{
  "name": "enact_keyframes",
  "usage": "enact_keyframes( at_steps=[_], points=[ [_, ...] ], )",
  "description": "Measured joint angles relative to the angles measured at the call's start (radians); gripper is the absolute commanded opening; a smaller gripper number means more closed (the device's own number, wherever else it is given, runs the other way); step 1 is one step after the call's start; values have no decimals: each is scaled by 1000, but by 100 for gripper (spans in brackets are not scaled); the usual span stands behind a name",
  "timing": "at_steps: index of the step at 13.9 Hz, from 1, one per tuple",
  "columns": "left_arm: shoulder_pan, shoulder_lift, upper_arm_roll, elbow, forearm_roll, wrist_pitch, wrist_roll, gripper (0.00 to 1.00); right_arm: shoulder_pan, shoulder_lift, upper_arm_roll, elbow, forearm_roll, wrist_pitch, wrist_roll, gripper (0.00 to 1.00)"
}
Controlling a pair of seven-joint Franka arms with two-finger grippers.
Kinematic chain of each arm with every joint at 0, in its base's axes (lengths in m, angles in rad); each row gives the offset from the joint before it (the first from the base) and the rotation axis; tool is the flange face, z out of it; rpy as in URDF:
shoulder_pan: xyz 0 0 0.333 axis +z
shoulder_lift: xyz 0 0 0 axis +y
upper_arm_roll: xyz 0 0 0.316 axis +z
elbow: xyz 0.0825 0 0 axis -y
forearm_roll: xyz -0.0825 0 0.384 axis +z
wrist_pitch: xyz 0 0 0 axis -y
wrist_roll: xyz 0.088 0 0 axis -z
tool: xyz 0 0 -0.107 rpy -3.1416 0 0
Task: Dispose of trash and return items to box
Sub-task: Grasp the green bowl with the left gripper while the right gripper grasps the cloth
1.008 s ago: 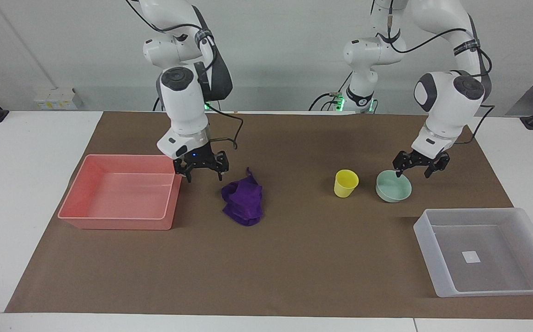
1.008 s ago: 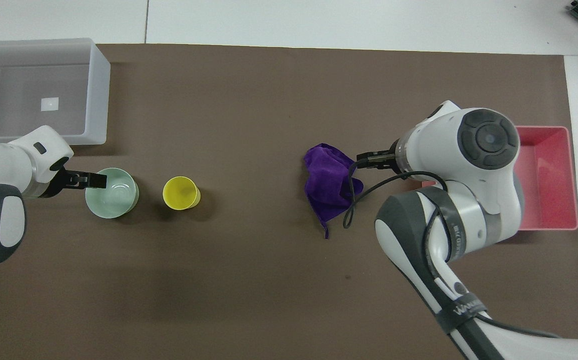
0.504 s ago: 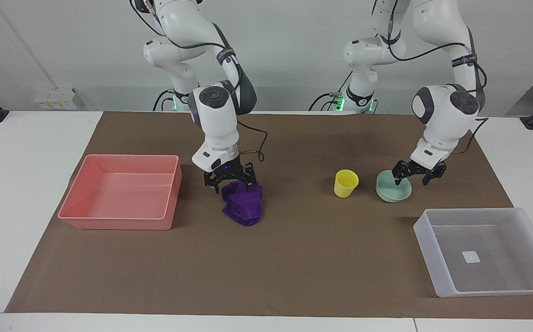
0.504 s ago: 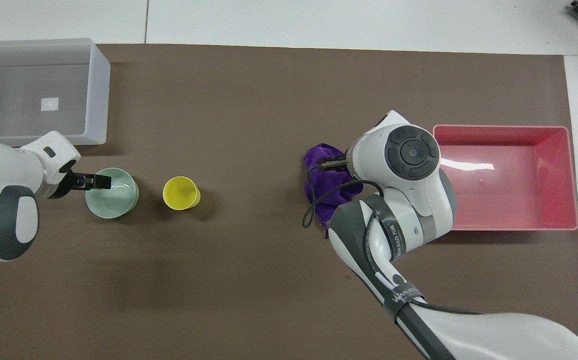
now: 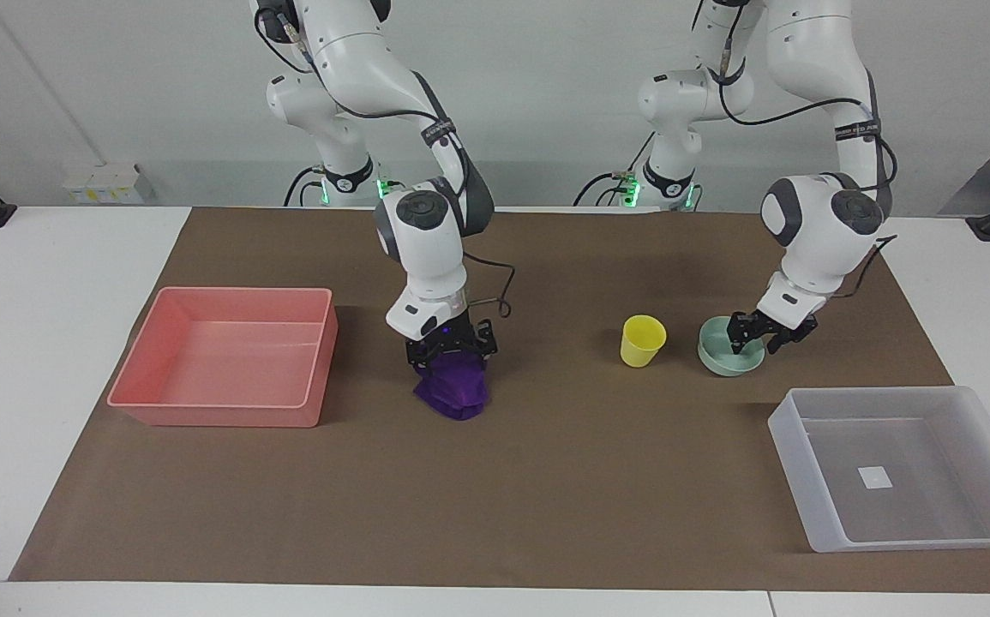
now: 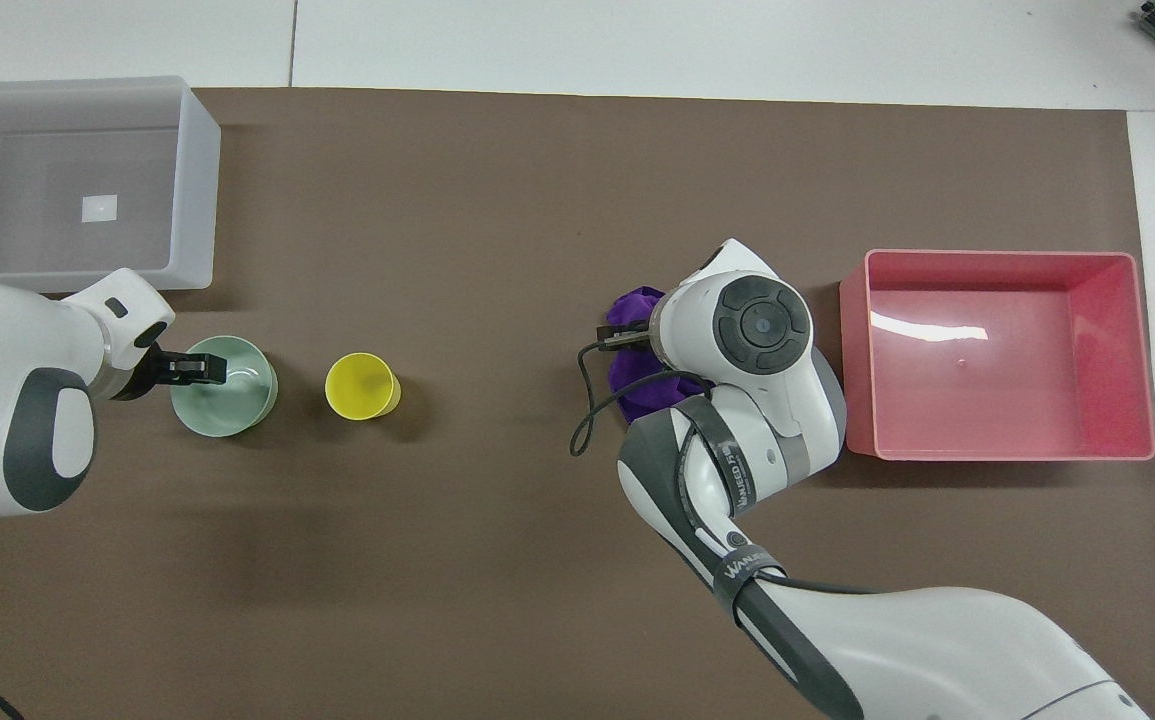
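The desk (image 5: 546,480) carries a pink bin (image 5: 225,356) at the right arm's end and the translucent box (image 5: 902,467) at the left arm's end. Beside the pink bin, the right gripper (image 5: 452,350) comes down over the purple cloth (image 5: 456,394), fingers apart around its top. The left gripper (image 5: 756,336) straddles the mint bowl's (image 5: 722,360) rim, fingers apart. The yellow cup (image 5: 642,340) stands beside the bowl.

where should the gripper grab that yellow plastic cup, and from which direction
Judging by its pose, grip the rim of the small yellow plastic cup from straight above, one finger inside the open mouth and one outside: it stands upright and apart from the pale mint-green round bowl.
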Motion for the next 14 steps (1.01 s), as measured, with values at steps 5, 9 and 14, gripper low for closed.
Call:
enact_keyframes(
  at_steps=[5,9,14],
  points=[
    [0,0,0,-7,-24,0,0,0,11,24,1,-7,-1,13,-42,100],
    [0,-18,-3,5,-34,-12,0,0,11,26,-1,-18,-2,16,-87,63],
    [4,-23,2,164,-34,-178,4,0,11,27,-2,-53,-4,71,-108,0]
  ],
)
